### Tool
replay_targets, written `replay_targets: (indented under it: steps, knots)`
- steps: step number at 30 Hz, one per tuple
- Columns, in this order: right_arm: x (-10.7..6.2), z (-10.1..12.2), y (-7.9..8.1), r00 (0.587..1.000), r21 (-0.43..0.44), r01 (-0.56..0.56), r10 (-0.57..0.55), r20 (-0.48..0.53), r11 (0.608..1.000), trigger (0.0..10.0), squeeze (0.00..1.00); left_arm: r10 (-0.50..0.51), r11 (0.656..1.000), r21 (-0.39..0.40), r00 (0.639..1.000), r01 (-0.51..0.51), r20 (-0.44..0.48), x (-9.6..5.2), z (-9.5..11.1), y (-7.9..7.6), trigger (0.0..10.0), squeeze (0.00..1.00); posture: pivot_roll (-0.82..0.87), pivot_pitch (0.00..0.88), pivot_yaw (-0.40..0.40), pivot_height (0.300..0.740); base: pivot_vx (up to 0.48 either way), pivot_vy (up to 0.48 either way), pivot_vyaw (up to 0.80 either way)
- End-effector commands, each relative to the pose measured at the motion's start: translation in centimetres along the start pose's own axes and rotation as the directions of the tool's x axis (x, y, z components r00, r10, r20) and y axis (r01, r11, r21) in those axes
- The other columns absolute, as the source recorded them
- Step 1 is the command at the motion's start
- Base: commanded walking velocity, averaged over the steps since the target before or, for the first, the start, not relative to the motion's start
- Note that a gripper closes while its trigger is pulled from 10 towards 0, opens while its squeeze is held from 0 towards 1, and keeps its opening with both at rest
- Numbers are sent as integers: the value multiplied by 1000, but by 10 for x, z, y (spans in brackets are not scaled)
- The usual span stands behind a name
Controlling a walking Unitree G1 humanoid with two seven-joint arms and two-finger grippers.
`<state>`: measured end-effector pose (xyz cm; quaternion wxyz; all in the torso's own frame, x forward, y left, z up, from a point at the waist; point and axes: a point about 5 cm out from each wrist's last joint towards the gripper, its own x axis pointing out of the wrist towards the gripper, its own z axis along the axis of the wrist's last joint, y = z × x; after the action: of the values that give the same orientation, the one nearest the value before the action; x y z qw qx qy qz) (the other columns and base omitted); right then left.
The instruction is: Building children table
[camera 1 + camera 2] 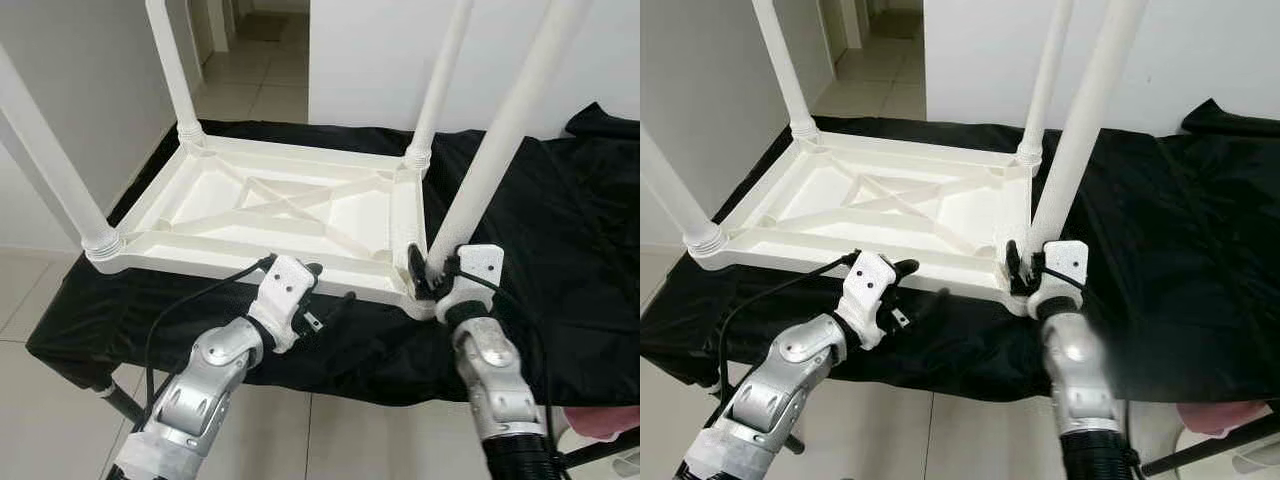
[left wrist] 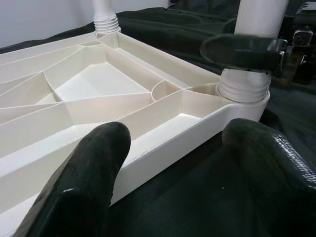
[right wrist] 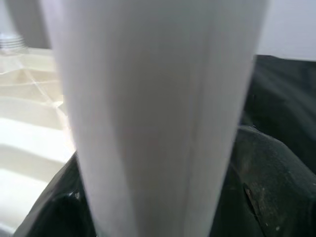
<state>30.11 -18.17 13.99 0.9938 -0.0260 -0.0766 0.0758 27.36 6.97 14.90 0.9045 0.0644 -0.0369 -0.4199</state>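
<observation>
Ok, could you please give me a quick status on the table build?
Right gripper clamped on the near-right leg at its socket. Left gripper open beside the tabletop near edge. Tabletop upside down on black cloth, four legs standing.

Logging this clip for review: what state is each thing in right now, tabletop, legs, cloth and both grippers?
Tabletop: upside down on the black cloth.
Far-left leg, far-right leg, near-left leg: upright in their corner sockets.
Near-right leg: in its socket, upright, gripped at the base.
Right gripper: shut on the near-right leg.
Left gripper: open, by the tabletop's near edge.

White walls [image 1: 380, 60], pale tiled floor [image 1: 250, 70].
</observation>
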Motion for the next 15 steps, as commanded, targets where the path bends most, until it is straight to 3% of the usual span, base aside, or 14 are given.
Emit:
replay_targets:
  steps: [1,2,5,6,7,12,13,14,15]
  knots:
    - [3,1,1,995,2,-103,103,3,995,10000,0,-24,1000,-2,1000,24,1,0,2,0,10000,0,-5,26,28,740,0,0,0]
    - [7,3,-1,986,-20,-169,169,3,985,10000,0,-29,1000,2,1000,29,7,2,4,1,10000,0,-7,8,27,740,0,0,0]
    - [7,3,-3,977,-20,-214,214,-2,977,10000,0,-35,999,5,999,35,10,2,2,-1,10000,0,-6,32,30,740,0,0,0]
    - [9,3,-5,970,-38,-242,241,-12,970,10000,0,-32,999,17,999,32,-7,3,-1,-1,10000,0,-8,0,29,740,0,0,0]
    - [11,4,-8,951,-40,-308,307,-29,951,10000,0,-47,999,-10,999,47,20,6,4,-4,10000,0,-4,4,26,740,0,0,0]
    - [13,4,-8,906,-59,-422,418,-67,905,9725,0,-50,999,8,999,49,10,9,3,-5,10000,0,-5,3,25,740,0,0,0]
    - [13,4,-8,894,-63,-446,441,-76,893,4549,0,-53,999,6,999,53,10,8,3,-6,10000,0,-4,9,25,740,0,0,0]
    - [13,4,-8,886,-65,-461,456,-82,885,4549,0,-56,998,4,998,56,11,8,3,-6,10000,0,-4,9,25,740,0,0,0]
    - [13,4,-8,881,-67,-470,465,-85,880,2275,0,-58,998,3,998,58,11,7,3,-6,10000,0,-4,9,25,740,0,0,0]
